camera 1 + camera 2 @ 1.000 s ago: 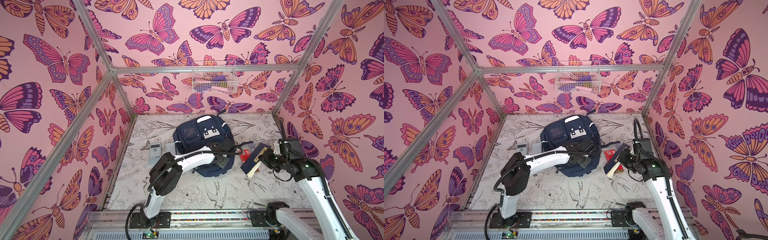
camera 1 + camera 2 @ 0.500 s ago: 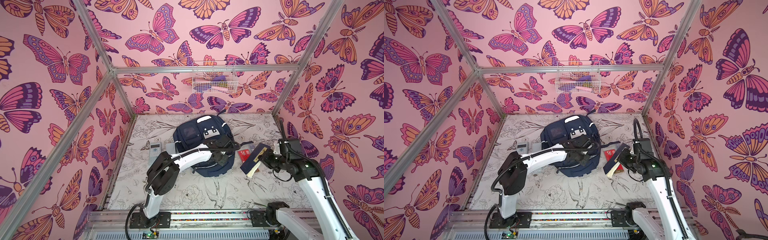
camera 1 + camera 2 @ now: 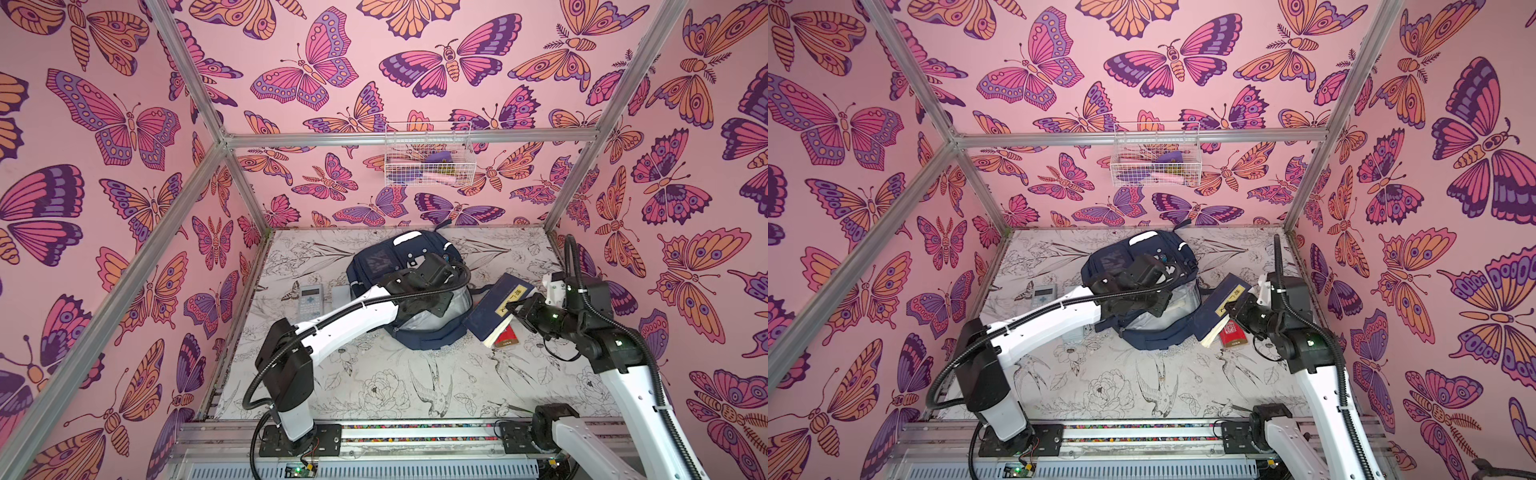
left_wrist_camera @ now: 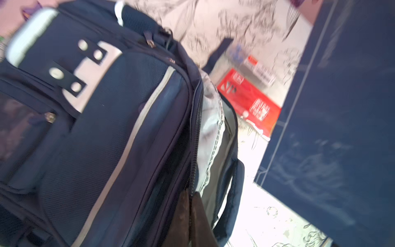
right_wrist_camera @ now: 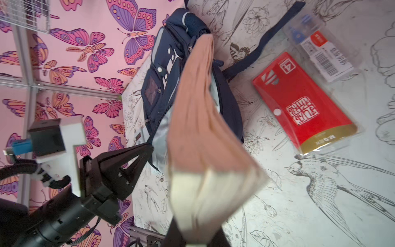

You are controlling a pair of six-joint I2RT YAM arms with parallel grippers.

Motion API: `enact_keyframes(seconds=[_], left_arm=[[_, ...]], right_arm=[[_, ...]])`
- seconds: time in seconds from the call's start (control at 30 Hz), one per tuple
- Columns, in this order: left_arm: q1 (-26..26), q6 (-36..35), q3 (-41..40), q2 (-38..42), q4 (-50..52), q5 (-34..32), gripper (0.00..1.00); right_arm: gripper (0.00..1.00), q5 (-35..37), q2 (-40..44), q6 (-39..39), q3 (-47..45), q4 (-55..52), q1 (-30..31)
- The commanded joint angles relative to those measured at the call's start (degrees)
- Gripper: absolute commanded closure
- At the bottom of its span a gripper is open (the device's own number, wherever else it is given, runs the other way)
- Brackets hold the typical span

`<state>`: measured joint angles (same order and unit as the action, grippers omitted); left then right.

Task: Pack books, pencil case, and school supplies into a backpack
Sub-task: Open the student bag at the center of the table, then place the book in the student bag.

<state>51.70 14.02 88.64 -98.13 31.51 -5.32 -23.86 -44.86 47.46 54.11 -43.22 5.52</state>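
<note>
Top views, 12 o'clock = back wall.

Backpack (image 3: pixel 374 266) (image 3: pixel 1108 262): navy, lies flat on the flower-printed table (image 3: pixel 395 382), just toward 12 from table centre. Main zip is open on its 4 o'clock side and pale grey lining shows in the mouth.

Left gripper (image 4: pixel 190 195): jaws closed, pinching the zip edge of the front panel at the mouth. The left wrist view is blurred, but both dark fingertips (image 4: pixel 183 205) sit together on the fabric. In the right wrist view the left gripper (image 5: pixel 149 147) has its tip on the same edge.

Right gripper (image 3: pixel 512 309) (image 3: pixel 1231 309): jaws clamped on a book (image 3: pixel 494 307) (image 3: pixel 1217 307) at 3 o'clock of the backpack. The cover is dark blue with a cream title strip. The book is tilted, with its lower long edge toward the pack's mouth. Pages (image 5: pixel 192 128) fan loose in the right wrist view. Cannot tell whether the book touches the pack.

Red packet (image 3: pixel 508 337) (image 5: pixel 303 102): flat on the table in a clear sleeve, at 4 o'clock of the backpack, partly under the raised book. A clear barcoded packet (image 5: pixel 320 47) lies just beside it.

Calculator (image 3: pixel 311 301) (image 3: pixel 1044 296): flat at 9 o'clock of the backpack, apart from it. A small grey flat item (image 3: pixel 341 296) lies between the two.

Wire basket (image 3: pixel 428 153): on the back wall at 12; contents unclear.
</note>
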Motion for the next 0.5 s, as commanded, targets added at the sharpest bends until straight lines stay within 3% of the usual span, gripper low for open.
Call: enact_keyframes(seconds=[0.0, 0.2, 0.3, 0.47], left_arm=[[-1.0, 0.0, 0.9, 3.7, -4.3, -0.9, 1.00], [-2.3, 0.8, 0.3, 7.8, -7.1, 4.3, 1.00], [-2.4, 1.2, 0.2, 8.1, -7.1, 5.4, 1.00], [-2.9, 3.4, -1.7, 9.1, -9.2, 6.5, 1.00]], right_arm=[[1.00, -5.2, 2.9, 6.0, -4.0, 9.7, 1.2], [1.00, -2.0, 1.2, 15.9, -12.8, 26.6, 9.1], [1.00, 1.6, -3.2, 17.7, -12.8, 34.7, 14.5], [1.00, 4.3, -11.5, 17.4, -9.9, 39.2, 19.8]])
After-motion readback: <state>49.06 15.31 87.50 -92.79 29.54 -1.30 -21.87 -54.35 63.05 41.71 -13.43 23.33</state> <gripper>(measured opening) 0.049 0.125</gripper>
